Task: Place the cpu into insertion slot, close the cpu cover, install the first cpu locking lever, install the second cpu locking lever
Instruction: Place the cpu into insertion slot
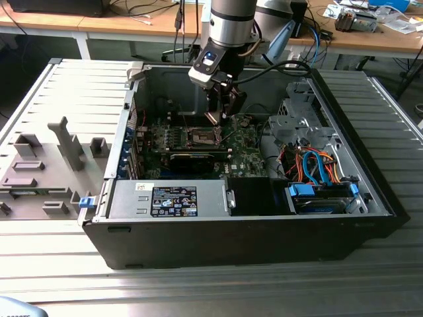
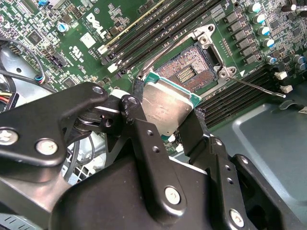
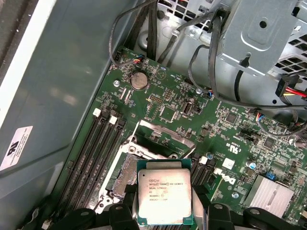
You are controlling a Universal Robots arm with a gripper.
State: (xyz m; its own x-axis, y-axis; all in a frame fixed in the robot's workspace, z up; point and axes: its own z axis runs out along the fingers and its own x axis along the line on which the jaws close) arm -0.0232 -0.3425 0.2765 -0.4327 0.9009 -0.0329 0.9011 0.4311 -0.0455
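The gripper (image 1: pixel 221 119), a black two-fingered pincer on the silver arm, hung in the upper middle of the exterior view. It was inside the black open computer case (image 1: pixel 370 198), which lay on the ribbed grey metal table (image 1: pixel 218 290). Its fingers were clamped on two opposite edges of the cpu (image 3: pixel 164 196), a small flat square chip with a silver-grey metal top and a green border. An edge grip of this kind probably served to keep the chip's underside free for seating.

The cpu was carried just beside and above the insertion slot (image 2: pixel 189 72), a small square dark socket with a metal rim on the green motherboard (image 3: pixel 216 124), and was not yet in it. The socket was bare. The cpu cover (image 3: pixel 163 133), a thin silver metal frame plate, seemed to be tipped up at the socket's far side. A locking lever (image 2: pixel 261 88), a thin bright wire rod, was swung out clear of the rim, so the way in was open.

Being square, the chip had no real long axis. Its metal top faced the wrist cameras, and in the first wrist view its edges ran roughly parallel with the socket's rim.
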